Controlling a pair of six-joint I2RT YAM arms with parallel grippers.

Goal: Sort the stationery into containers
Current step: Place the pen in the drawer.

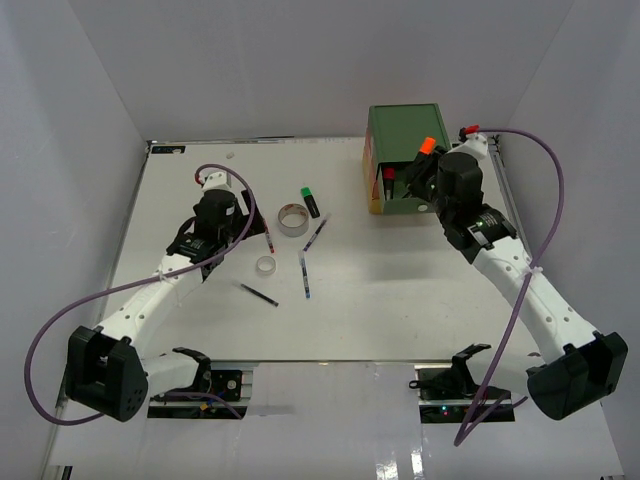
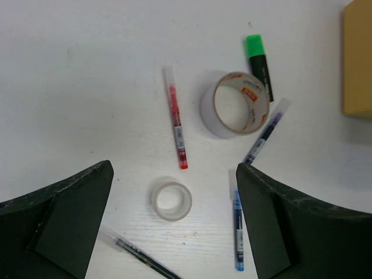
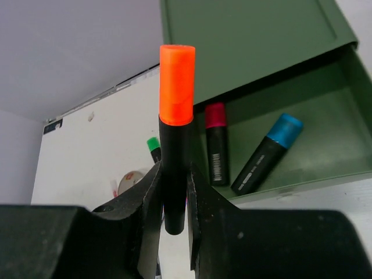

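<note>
Pinching an orange highlighter [image 3: 176,136], right jaws hang at the green drawer [image 3: 334,139], two inside; left jaws wide over unsorted pens [image 2: 177,119], tapes [image 2: 209,113].

1. I hold the orange-capped highlighter [image 3: 176,145] upright in the right gripper [image 3: 173,174], centre frame.
2. Pink-capped highlighter [image 3: 217,145] and blue-capped highlighter [image 3: 266,154] lie in the open green drawer [image 3: 325,116], right side.
3. Green-capped highlighter [image 1: 312,202], grey tape roll [image 1: 292,220], whitish tape roll [image 1: 265,265] and thin pens [image 1: 306,275] lie loose mid-frame.

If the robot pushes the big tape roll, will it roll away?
Probably not: the big tape roll lies flat on the table, so it would likely slide. It looks stiff and hollow, so probably light.
</note>
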